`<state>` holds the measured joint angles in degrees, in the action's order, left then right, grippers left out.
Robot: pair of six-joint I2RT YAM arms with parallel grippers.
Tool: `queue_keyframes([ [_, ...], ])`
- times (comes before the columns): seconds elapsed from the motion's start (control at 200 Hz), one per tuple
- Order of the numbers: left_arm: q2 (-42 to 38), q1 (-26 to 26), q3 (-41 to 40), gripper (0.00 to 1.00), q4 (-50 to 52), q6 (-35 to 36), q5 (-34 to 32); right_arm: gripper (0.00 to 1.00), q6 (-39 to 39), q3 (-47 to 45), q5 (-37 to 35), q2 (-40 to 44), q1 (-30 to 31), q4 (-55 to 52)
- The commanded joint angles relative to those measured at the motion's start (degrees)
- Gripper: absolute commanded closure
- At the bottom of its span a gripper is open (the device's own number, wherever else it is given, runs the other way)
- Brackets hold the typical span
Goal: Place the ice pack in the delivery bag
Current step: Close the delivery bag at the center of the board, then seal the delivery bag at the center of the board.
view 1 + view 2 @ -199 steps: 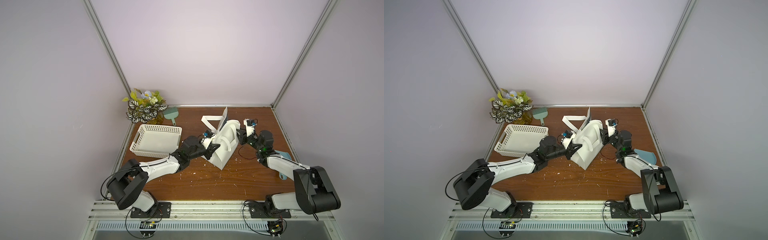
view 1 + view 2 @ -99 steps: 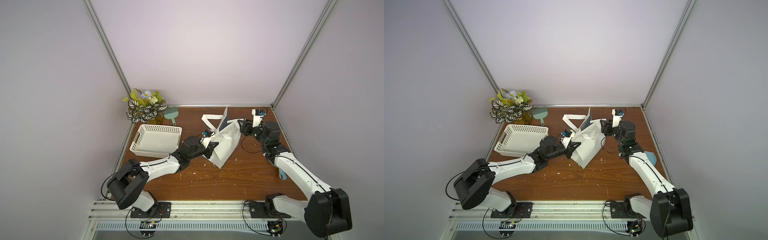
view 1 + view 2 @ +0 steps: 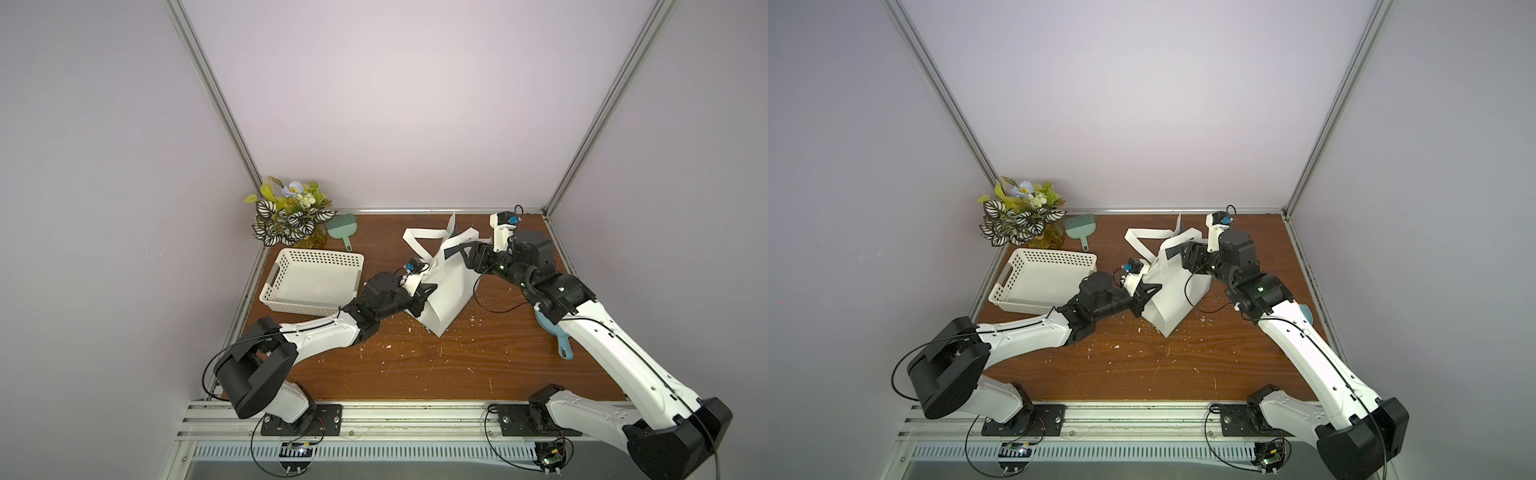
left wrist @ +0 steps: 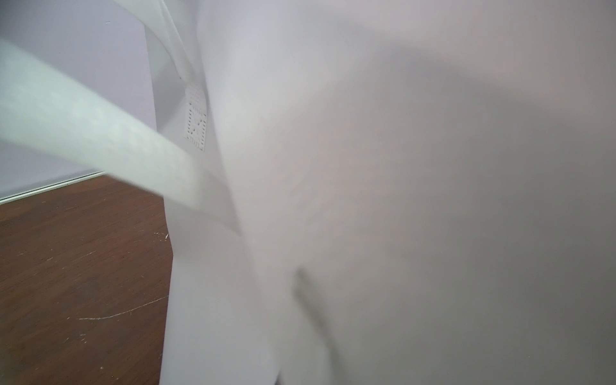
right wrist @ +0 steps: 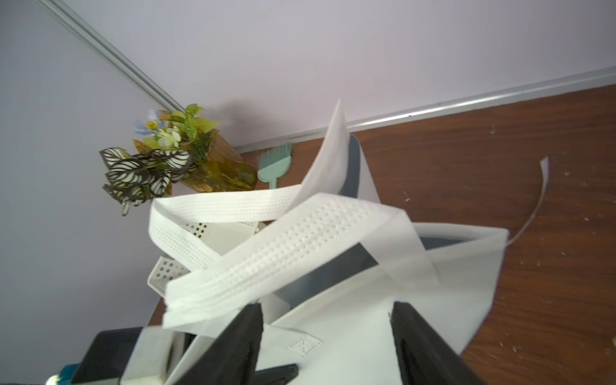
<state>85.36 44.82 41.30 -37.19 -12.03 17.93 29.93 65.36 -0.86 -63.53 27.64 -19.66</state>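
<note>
Right wrist view: my right claw (image 5: 326, 308) stands apart, one black finger (image 5: 246, 343) to each side of the near wall of the bag (image 5: 466, 266). Nothing is clamped between them. The bag mouth is open. Dark lining shows beneath a handle (image 5: 293, 246) that lies across it, and the flap (image 5: 330, 160) stands up on the far side.

Both top views: the bag (image 3: 449, 299) (image 3: 1173, 299) stands on the worktop (image 3: 415, 365) between my two arms. My right claw (image 3: 469, 262) (image 3: 1187, 259) is at the bag's top rim, on its right side. My left claw (image 3: 428, 291) (image 3: 1148, 293) is together, its tips against the bag's left wall near the top. I cannot tell whether fabric is pinched between those tips.

Left wrist view: white bag fabric (image 4: 400, 166) fills most of the picture, close and blurred. One handle strap (image 4: 100, 133) crosses in front of it.

Ice pack: it shows in no view, and I cannot tell where it lies.

Surroundings: a basket (image 3: 320, 259) sits to the left of the bag, just beside my left arm. A plant (image 3: 291, 216) and a brush (image 3: 340, 228) are in the far left corner. White crumbs are scattered over the worktop.
</note>
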Motion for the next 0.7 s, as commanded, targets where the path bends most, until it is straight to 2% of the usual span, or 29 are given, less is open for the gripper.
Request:
queue_keyframes([
  [0.0, -0.5, -0.1, -0.1, 0.99, -4.9, 0.1, 0.5, 0.32, -2.8, 1.1, -6.7, 7.0, 0.0, -3.1],
  [0.11, -0.2, -0.1, 0.2, 0.99, -5.1, 0.1, 0.9, 0.32, -5.4, 2.4, -9.6, 10.4, 0.0, -3.8],
  [0.22, 0.2, -0.1, 0.6, 0.99, -5.1, 0.2, 0.9, 0.32, -6.9, 7.4, -6.6, 7.7, 0.1, -6.1],
  [0.43, 0.3, -0.1, 0.6, 0.99, -5.0, 0.5, 0.7, 0.37, 0.0, 12.4, 0.8, -2.7, 3.9, -6.8],
  [0.55, 0.4, -0.1, 0.7, 0.99, -5.0, 0.6, 0.7, 0.37, 4.2, 14.1, 0.6, -7.3, 7.3, -8.0],
  [0.696, 0.8, -0.1, 1.0, 0.99, -5.2, 0.7, 1.0, 0.37, 6.2, 16.8, 0.5, -10.9, 8.7, -9.0],
])
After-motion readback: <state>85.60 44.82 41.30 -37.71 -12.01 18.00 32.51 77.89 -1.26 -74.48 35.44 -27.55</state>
